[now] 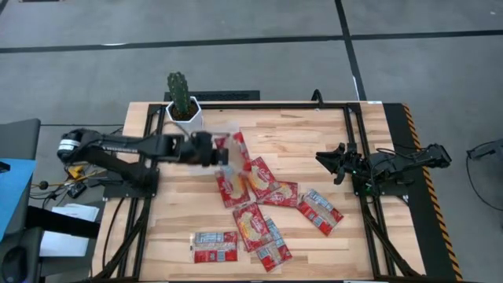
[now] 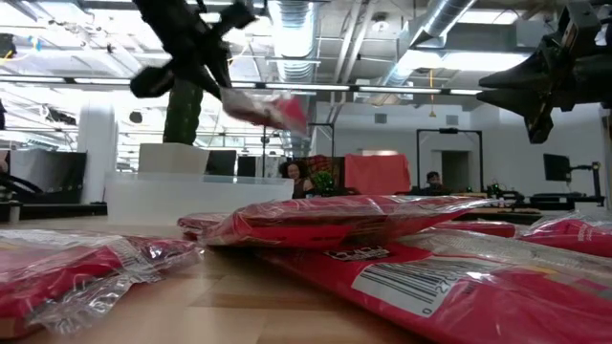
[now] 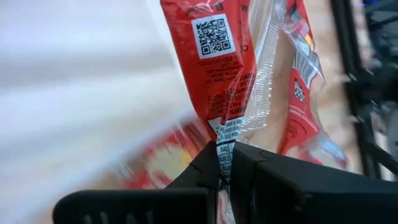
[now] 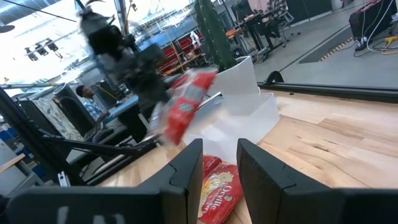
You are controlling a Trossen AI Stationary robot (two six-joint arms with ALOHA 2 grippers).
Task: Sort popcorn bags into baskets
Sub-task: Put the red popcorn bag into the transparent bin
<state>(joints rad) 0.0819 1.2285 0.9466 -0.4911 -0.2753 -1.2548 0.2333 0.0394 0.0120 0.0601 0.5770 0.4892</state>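
My left gripper (image 1: 214, 149) is shut on one red popcorn bag (image 1: 226, 148) and holds it in the air beside the clear tray (image 2: 191, 196), which stands next to the white cactus pot (image 1: 182, 106). The low view shows this bag (image 2: 268, 108) tilted, high above the table. Several more red bags (image 1: 263, 181) lie flat and partly overlapping on the wood in the table's middle and near part. My right gripper (image 1: 334, 161) hovers open over the table's right side, touching nothing. My left gripper pinches the bag between its two fingers (image 3: 205, 165) by the clear crimped seal at one short end (image 3: 225, 142). The bag runs straight out past the fingertips, its back with the QR code (image 3: 214, 35) showing. It is lifted clear of the table and sits tilted.
A black metal frame (image 1: 357, 157) runs along the table's left, far and right sides. Loose bags lie near the near edge (image 1: 216, 245) and toward the right (image 1: 318, 211). Bare wood shows at the far right (image 1: 299, 137). People sit in the room beyond the table (image 2: 296, 177).
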